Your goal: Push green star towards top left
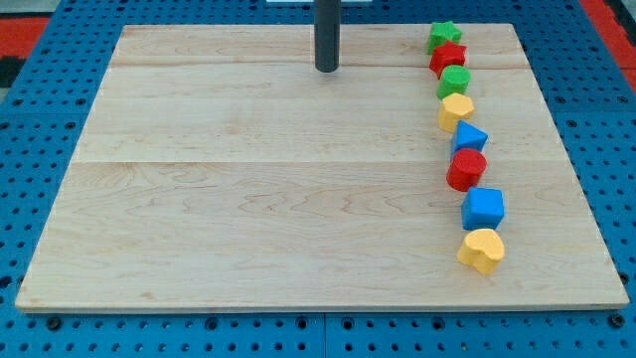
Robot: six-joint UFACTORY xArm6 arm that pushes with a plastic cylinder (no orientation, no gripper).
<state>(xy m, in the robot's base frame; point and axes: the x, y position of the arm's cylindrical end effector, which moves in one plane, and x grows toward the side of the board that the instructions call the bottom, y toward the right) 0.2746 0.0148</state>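
The green star lies at the view's top right, at the head of a column of blocks on the wooden board. My tip is down on the board near the top edge, well to the left of the star and not touching any block. The rod rises straight out of the view's top.
Below the star runs a column: a red block, a green block, a yellow block, a blue block, a red cylinder, a blue cube and a yellow heart. A blue pegboard surrounds the board.
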